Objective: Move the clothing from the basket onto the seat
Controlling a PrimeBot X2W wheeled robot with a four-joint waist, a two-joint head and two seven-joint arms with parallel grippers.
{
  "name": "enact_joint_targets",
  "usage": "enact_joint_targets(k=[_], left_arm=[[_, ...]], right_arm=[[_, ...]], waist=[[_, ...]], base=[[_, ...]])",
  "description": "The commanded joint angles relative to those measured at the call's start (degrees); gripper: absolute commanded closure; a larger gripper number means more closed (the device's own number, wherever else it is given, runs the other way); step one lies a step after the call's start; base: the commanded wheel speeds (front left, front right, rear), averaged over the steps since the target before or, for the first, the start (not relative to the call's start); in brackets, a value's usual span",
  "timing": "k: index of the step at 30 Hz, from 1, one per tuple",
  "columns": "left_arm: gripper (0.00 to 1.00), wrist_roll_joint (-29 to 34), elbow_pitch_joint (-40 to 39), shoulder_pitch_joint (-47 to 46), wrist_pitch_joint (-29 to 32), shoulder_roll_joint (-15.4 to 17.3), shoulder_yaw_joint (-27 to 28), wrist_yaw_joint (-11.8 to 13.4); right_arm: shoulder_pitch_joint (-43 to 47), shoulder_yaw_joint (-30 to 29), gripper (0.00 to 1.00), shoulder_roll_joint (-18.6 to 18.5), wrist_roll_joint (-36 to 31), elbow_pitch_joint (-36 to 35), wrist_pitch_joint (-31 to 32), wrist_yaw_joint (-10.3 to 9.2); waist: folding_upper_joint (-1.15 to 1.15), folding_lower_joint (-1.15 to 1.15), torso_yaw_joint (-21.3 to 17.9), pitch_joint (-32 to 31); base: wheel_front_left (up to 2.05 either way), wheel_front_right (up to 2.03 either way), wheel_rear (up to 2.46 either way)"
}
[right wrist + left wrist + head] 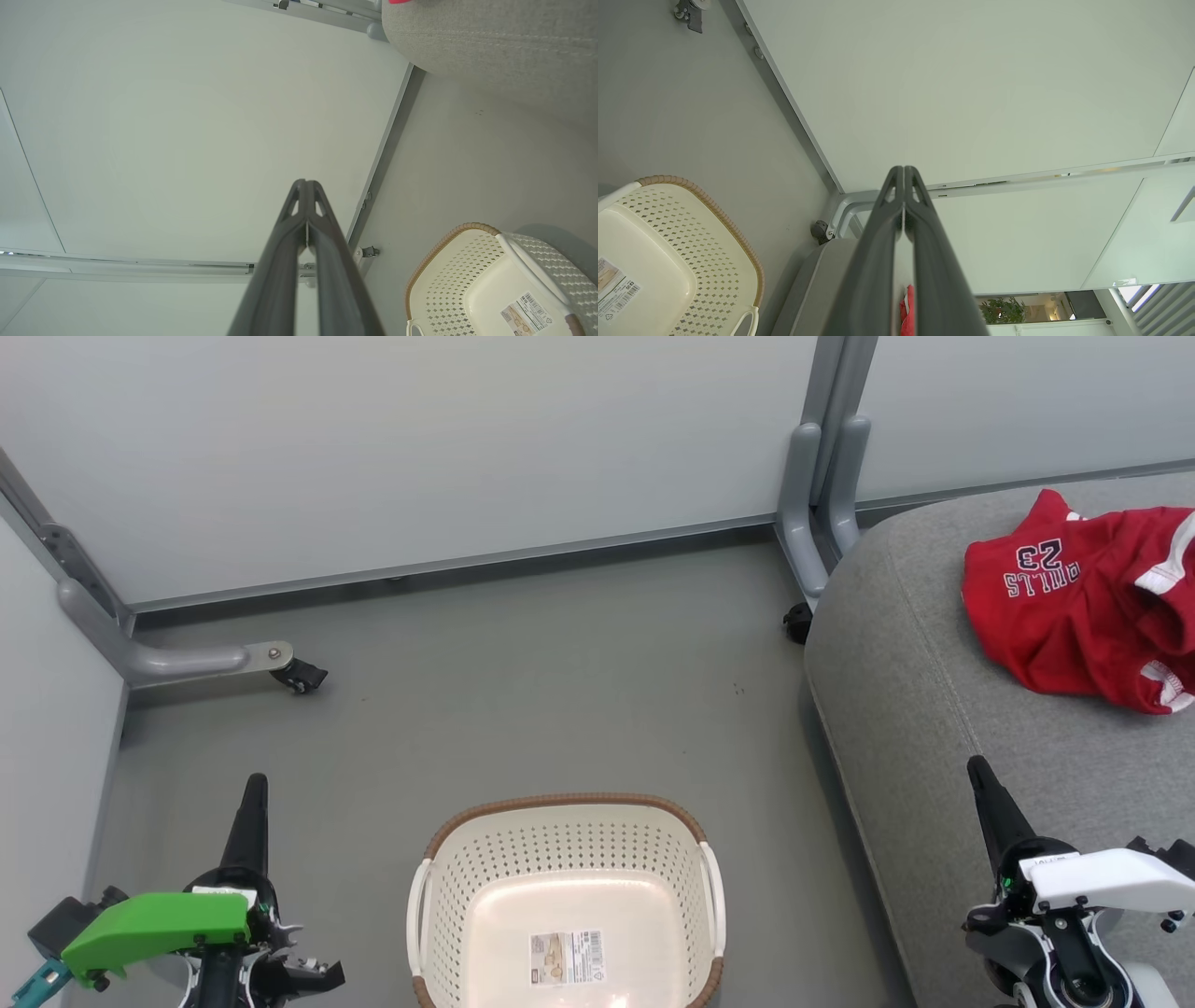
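The red clothing lies crumpled on the grey seat at the right, white trim and a 23 showing. A sliver of that red cloth peeks between the left fingers in the left wrist view. The cream basket stands on the floor at the bottom centre, holding only a paper label on its bottom. My left gripper is shut at the lower left, left of the basket, holding nothing. My right gripper is shut at the lower right, over the seat's near part, holding nothing.
Pale partition walls close off the back and left. Their grey feet with black castors stand on the grey floor, one more castor by the seat's far corner. The seat's edge lies just right of the basket.
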Motion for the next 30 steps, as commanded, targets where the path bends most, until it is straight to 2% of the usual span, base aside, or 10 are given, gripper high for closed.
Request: enact_joint_targets(k=[1,21,30], left_arm=[[1.0,-1.3,-0.3,-1.2,0.3,0.3,0.3,-0.4],[1.0,-9.2,-0.2,-1.2,2.4,0.3,1.3,-0.9],[1.0,-9.2,-0.2,-1.1,2.5,0.3,1.3,-0.9]], right_arm=[[-0.9,-0.3,1.0,-0.3,1.2,0.0,0.4,-0.01],[-0.9,-1.3,1.0,-0.2,8.6,0.5,2.6,-0.02],[-0.9,-1.4,1.0,-0.1,8.6,0.5,2.8,-0.02]], waist=[[0.0,0.0,0.0,0.0],[0.0,0.0,-0.3,-0.4],[0.0,0.0,-0.3,-0.4]], base=[[0.0,0.0,0.0],[0.0,0.0,0.0],[0.0,0.0,0.0]])
